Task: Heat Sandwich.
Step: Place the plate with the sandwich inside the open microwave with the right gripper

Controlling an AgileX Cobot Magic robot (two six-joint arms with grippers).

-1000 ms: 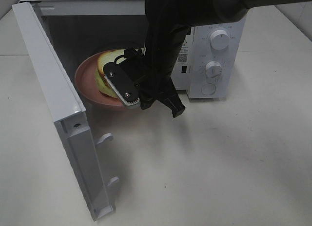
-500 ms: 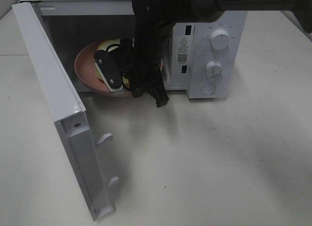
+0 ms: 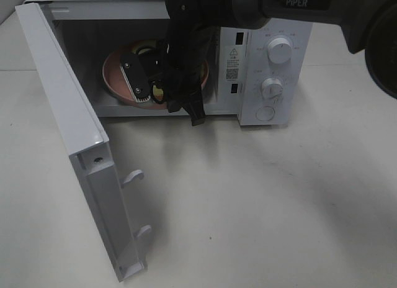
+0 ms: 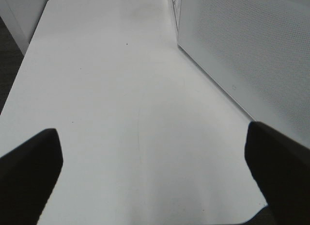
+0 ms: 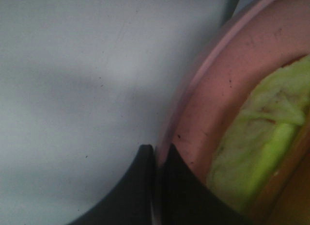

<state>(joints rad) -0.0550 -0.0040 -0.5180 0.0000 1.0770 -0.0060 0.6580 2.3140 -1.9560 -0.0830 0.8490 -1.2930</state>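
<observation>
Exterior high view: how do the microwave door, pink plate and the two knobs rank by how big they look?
1. microwave door, nearest the camera
2. pink plate, partly hidden
3. upper knob and lower knob: look about alike, no ranking

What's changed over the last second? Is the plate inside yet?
The right gripper, shut on the rim of the pink plate, has carried it and the sandwich from the front edge of the opening back into the microwave. The plate is now within the cavity. Unchanged: the grip on the rim, the door wide open, the left gripper open over the table.
</observation>
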